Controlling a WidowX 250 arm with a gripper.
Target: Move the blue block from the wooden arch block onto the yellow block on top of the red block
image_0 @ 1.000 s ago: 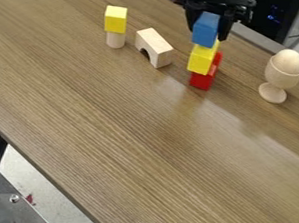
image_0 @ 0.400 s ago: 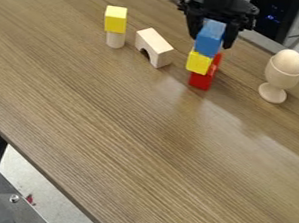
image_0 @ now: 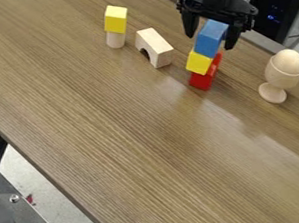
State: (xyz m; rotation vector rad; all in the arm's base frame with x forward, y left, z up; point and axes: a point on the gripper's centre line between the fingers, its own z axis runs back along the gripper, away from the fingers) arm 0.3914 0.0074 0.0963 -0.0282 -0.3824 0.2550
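The black gripper (image_0: 210, 35) is at the top of the camera view, open, with one finger on each side of a blue block (image_0: 211, 38) and a visible gap on the left. That blue block rests on a yellow block (image_0: 199, 62), which sits on a red block (image_0: 201, 81) on the table. Part of the red piece rises behind the yellow block's right side.
Left of the stack lies a wooden arch block (image_0: 154, 47). Farther left, a yellow cube (image_0: 115, 19) tops a pale wooden cylinder (image_0: 115, 40). At the right a wooden egg (image_0: 288, 62) sits in a wooden cup (image_0: 280, 78) near the table's back edge.
The blue block has come down onto the yellow block and shifted slightly right. The gripper lowered with it, then its fingers spread apart and let go.
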